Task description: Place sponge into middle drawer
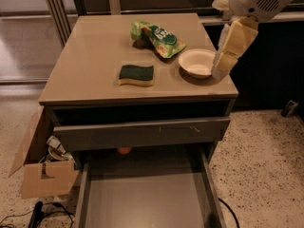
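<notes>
The sponge (136,74), dark green on top with a yellow layer below, lies flat on the cabinet top (90,56), near its front middle. The middle drawer (142,201) is pulled out below, with a bare grey floor and low side walls. My gripper (222,69) hangs from the white arm (256,1) at the top right. It points down over the cabinet's right edge, right next to the cream bowl (197,62) and well to the right of the sponge. It holds nothing that I can see.
A green snack bag (156,36) lies behind the sponge. A grey drawer front (142,133) with scratch marks sits above the open drawer. A cardboard box (40,172) with clutter and a cable (35,215) are on the floor at left. An orange object (124,150) sits inside the cabinet.
</notes>
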`<state>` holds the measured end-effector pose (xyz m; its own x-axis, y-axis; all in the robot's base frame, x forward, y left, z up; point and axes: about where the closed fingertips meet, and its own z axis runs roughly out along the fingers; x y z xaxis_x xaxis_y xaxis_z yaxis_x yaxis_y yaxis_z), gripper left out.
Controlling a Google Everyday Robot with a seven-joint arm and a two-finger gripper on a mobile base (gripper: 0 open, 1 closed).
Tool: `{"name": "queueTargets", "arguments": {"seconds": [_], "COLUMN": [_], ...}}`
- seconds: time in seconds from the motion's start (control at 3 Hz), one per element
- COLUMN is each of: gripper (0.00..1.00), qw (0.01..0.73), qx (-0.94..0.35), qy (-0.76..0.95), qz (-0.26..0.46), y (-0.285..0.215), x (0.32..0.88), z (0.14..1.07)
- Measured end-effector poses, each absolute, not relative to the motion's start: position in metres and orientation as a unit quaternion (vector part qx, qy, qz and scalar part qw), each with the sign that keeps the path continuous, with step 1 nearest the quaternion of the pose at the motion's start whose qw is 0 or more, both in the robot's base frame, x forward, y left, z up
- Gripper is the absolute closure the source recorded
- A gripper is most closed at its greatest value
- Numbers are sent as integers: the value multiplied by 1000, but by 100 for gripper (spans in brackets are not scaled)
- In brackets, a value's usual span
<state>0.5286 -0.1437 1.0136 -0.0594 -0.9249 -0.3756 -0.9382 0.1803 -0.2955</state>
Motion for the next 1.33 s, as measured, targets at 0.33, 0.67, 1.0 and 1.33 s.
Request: {"name": "queueTargets", "arguments": {"seconds": [0.33,0.67,1.0,1.33], "gripper": [0,0,0,0], "qw": [247,271,333,364], "qx": [-640,-611,-560,-546], "qy": [728,744,755,746], "qz": [13,13,72,115], "y": [-144,-150,-135,-117], "x": [529,535,565,581], "z": [1014,1018,1007,998]}}
